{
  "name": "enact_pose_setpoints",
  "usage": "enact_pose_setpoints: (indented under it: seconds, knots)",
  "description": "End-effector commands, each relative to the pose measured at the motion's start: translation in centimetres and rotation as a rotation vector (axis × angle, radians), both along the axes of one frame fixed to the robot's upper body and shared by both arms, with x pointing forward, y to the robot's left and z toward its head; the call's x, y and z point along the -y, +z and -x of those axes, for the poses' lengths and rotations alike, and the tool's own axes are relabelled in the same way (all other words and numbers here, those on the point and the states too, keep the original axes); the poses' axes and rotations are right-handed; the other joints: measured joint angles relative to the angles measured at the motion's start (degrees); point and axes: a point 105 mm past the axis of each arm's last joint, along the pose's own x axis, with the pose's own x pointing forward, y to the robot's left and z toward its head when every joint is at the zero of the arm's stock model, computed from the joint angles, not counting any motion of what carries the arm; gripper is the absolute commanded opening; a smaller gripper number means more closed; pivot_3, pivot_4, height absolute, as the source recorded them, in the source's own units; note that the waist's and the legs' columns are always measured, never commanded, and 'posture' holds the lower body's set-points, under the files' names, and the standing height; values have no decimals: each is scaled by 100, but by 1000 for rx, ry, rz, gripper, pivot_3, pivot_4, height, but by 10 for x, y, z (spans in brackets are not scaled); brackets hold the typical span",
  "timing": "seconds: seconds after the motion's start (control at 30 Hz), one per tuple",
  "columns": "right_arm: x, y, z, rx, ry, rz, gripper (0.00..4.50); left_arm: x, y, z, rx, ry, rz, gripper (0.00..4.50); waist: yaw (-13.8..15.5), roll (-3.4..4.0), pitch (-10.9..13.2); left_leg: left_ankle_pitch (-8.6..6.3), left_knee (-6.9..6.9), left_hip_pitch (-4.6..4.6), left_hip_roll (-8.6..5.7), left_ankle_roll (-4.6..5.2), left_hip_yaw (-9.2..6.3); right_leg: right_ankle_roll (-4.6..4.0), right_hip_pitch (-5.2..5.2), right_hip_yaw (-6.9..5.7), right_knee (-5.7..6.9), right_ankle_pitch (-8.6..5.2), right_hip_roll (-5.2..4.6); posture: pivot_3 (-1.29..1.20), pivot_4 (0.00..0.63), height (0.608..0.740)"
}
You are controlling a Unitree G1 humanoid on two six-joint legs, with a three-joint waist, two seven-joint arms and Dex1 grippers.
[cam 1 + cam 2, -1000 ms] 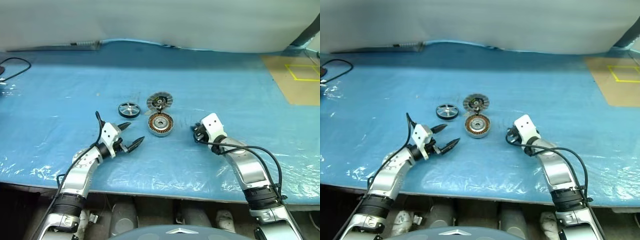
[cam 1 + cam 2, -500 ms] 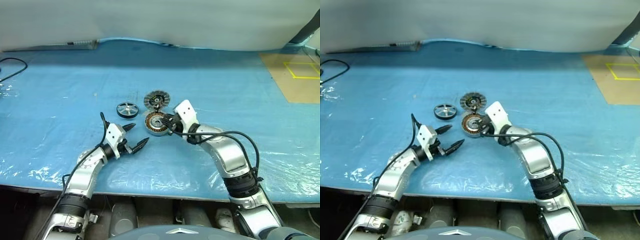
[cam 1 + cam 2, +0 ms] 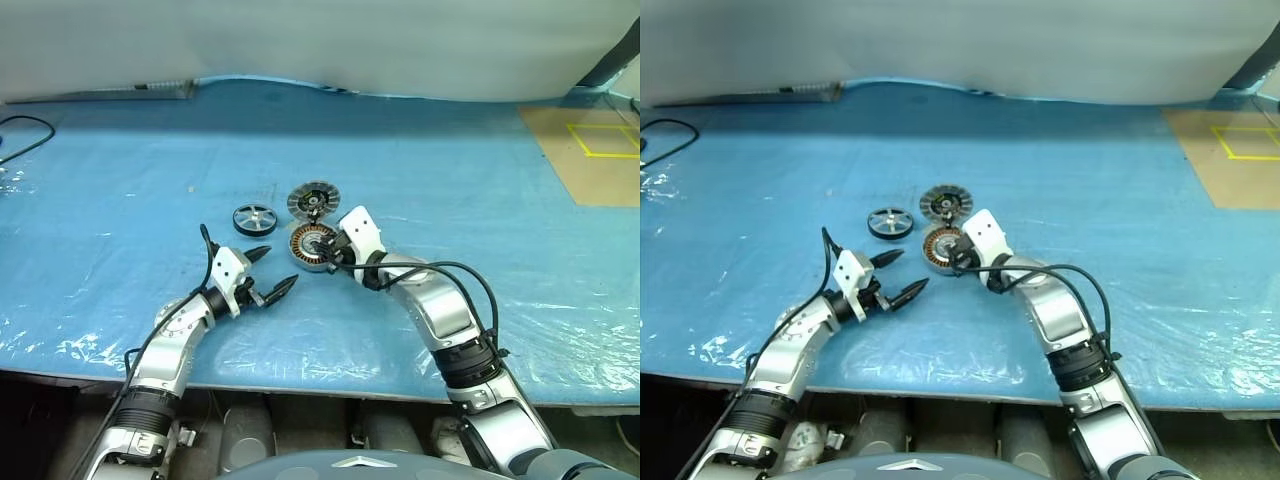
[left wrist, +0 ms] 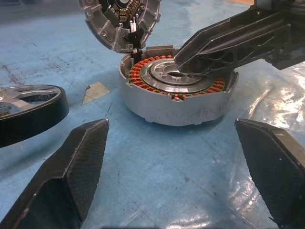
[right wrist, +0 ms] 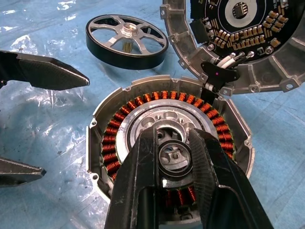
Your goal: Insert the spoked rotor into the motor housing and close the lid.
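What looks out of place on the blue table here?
The black-rimmed spoked rotor lies apart on the sheet, while the right gripper sits over the silver hub of the copper-wound motor housing, its grey ribbed lid hinged open.

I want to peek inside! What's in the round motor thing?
Inside the motor housing: copper windings ringing a silver centre. The right pincer tips cover part of it.

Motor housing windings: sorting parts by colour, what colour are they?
Copper-orange windings ringing the motor housing, clearest in the right wrist view.
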Motion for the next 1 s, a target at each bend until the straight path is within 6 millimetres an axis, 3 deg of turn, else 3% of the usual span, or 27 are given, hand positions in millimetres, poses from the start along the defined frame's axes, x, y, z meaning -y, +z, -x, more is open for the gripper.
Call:
enact_pose_setpoints:
  seconds: [0.03,0.43,0.6,0.87,1.0]
  knots:
    - [-9,14,-4,59,16,-23,585,0,11,0,47,-4,1,4500,-7,0,0,0,0,0,0,0,0,0,0,0,0,0,0,0,150,740]
    - [-24,14,-4,66,48,-39,585,-2,12,0,48,-5,-5,4500,-26,0,0,0,2,0,0,0,0,0,0,0,2,0,0,0,150,740]
    - [-20,7,-10,53,20,-39,585,-1,11,0,45,-4,-5,4500,-33,0,0,0,2,0,0,0,0,0,1,0,2,0,0,0,150,740]
    - [-12,16,-8,71,28,-41,3265,-2,11,0,44,4,-3,4500,-25,0,0,0,5,0,-2,0,0,0,4,0,2,0,-2,0,150,740]
    - [-11,31,5,64,75,-74,3265,-2,11,0,43,7,-1,4500,-27,0,0,0,6,1,0,0,-1,0,4,-1,2,1,0,0,150,740]
